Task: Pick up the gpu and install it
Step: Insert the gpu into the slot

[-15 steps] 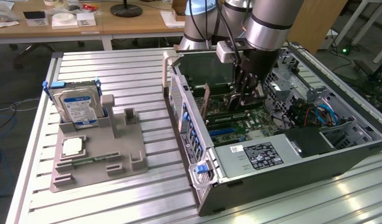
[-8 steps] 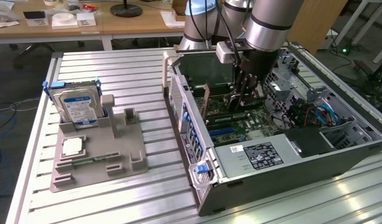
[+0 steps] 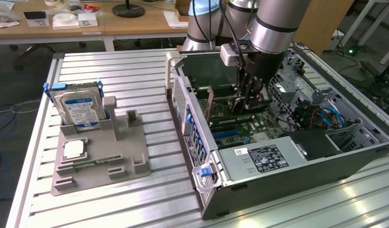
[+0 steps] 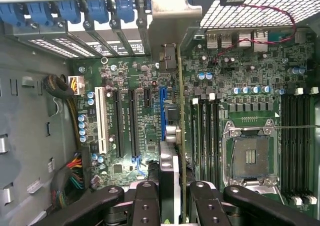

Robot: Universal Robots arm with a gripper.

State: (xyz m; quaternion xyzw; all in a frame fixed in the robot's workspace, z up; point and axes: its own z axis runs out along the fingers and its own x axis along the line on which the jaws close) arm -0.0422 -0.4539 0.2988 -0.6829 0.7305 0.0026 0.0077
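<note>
While the arm reaches down into the open computer case (image 3: 346, 156), its gripper (image 3: 250, 97) hangs just above the motherboard (image 3: 258, 126), and the fingers (image 4: 145, 206) are closed on the gpu (image 4: 181, 136), which the wrist view shows edge-on as a thin card standing upright between the two black finger links, running over the board beside the blue slot (image 4: 162, 113) and towards the rear slot brackets. In the exterior view the card's brownish face (image 3: 210, 105) shows inside the case, near the wall on the exterior view's left. The case lies on its side on a ribbed aluminium table (image 3: 118, 71), its power supply (image 3: 261, 159) with a black label nearest the camera. On the exterior view's left, well apart from the case, a grey fixture (image 3: 112, 156) rests on the same table, holding a hard drive (image 3: 80, 107) with a blue-and-white label upright at its far end and a small square silver chip (image 3: 74, 148) flat nearer the front. Beyond the table stands a wooden desk (image 3: 118, 26) with small boxes and a round black lamp base (image 3: 128, 9), and blue cables (image 3: 1, 114) trail on the floor.
</note>
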